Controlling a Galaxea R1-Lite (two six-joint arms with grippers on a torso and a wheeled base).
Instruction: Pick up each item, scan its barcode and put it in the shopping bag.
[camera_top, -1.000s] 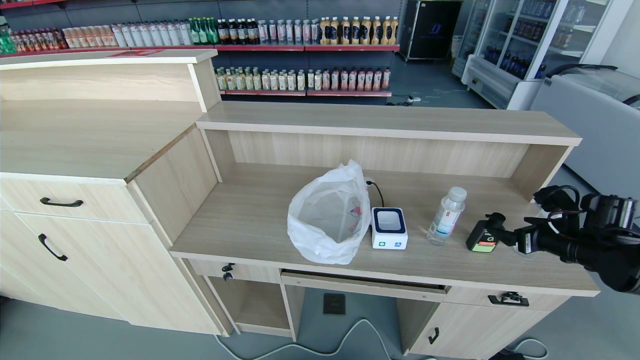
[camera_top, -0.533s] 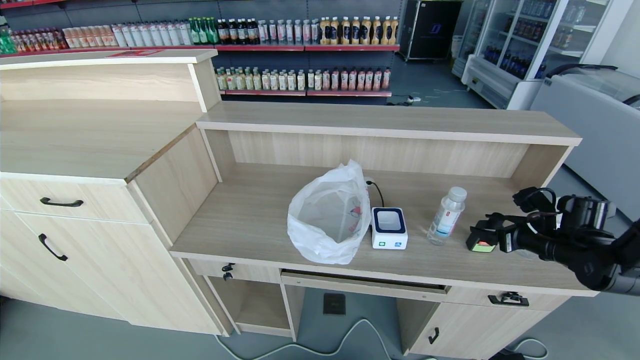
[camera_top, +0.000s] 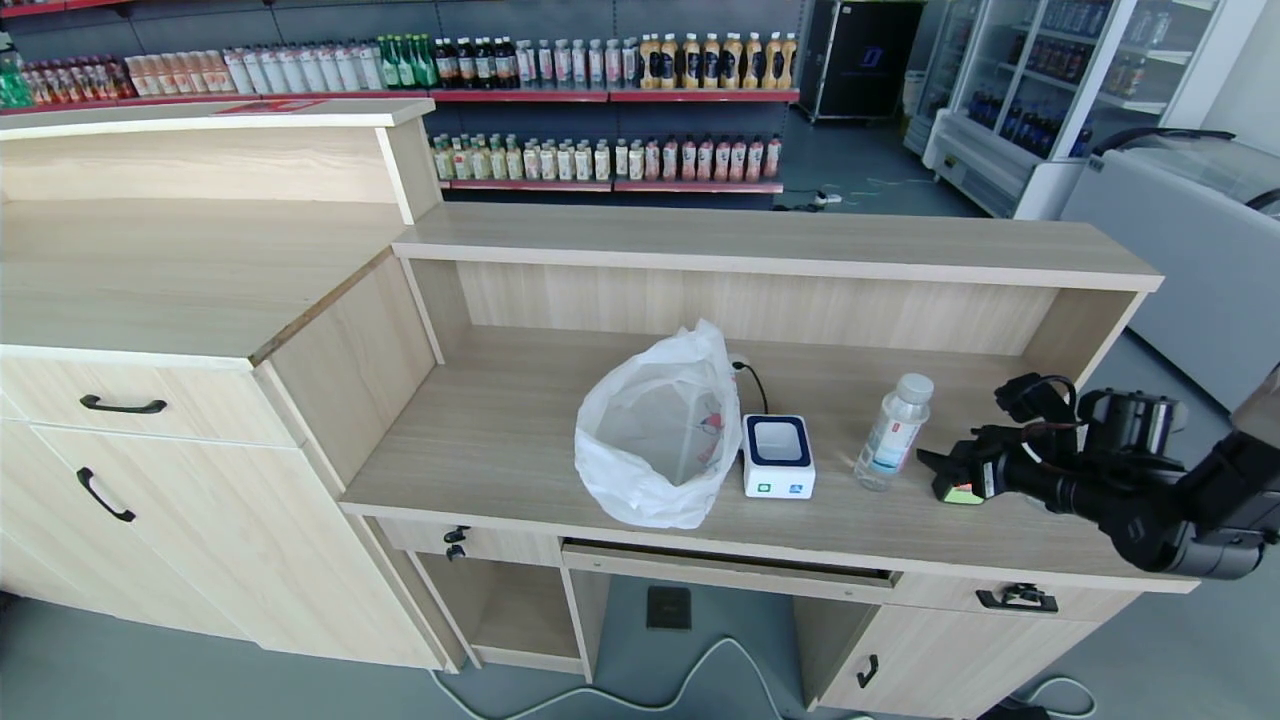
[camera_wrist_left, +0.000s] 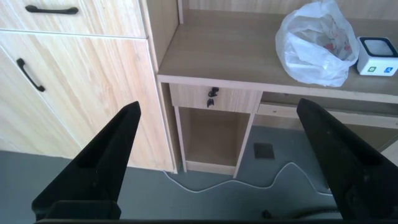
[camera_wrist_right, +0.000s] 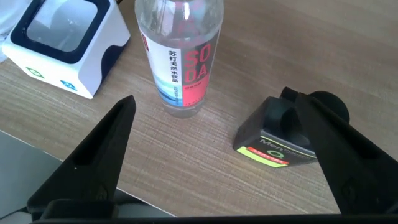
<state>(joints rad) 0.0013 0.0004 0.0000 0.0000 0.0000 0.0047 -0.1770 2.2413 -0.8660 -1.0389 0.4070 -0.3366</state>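
Note:
A white plastic shopping bag (camera_top: 655, 432) stands open mid-counter, with a white and blue barcode scanner (camera_top: 778, 455) at its right side. Right of that stands a clear water bottle (camera_top: 893, 432) with a white cap. A small black item with a green label (camera_top: 960, 492) lies further right. My right gripper (camera_top: 942, 472) is open, low over the counter, at that black item. In the right wrist view the bottle (camera_wrist_right: 180, 56), the scanner (camera_wrist_right: 59, 43) and the black item (camera_wrist_right: 287, 134) lie ahead of the open gripper (camera_wrist_right: 212, 106). My left gripper (camera_wrist_left: 219, 107) is open, off the counter's left front; its view shows the bag (camera_wrist_left: 316, 43).
The wooden counter (camera_top: 500, 440) has a raised back shelf (camera_top: 770, 245) and side walls. A taller cabinet (camera_top: 180, 290) stands to the left. A cable (camera_top: 755, 380) runs from the scanner behind the bag. Drink shelves and fridges fill the room behind.
My right arm has moved left across the counter, bringing its open gripper up to the black item, nearer the bottle. The bag, scanner and bottle have stayed put.

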